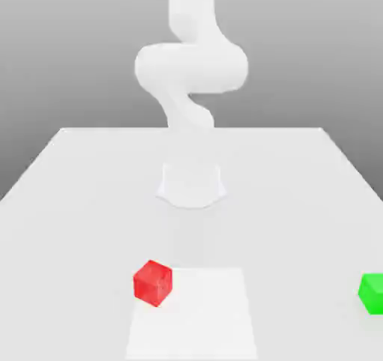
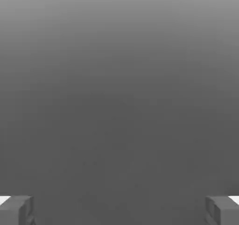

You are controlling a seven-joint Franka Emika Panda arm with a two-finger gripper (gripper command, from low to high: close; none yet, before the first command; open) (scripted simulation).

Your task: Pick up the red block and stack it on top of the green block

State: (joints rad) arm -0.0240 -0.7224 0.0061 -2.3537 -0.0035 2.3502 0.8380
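Claw (image 2: 119, 210) open and empty, red block (image 1: 152, 282) well apart from green block (image 1: 372, 293)

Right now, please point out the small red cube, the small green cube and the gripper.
small red cube (image 1: 152, 282), exterior view, front face.
small green cube (image 1: 372, 293), exterior view, front face.
gripper (image 2: 119, 210), hand view, between fingertips.

White table (image 1: 75, 187), red block (image 1: 152, 282), green block (image 1: 372, 293)

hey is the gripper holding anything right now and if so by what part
Nothing is held. The gripper is open with nothing between its fingertips; the small red cube and small green cube sit apart on the white table.
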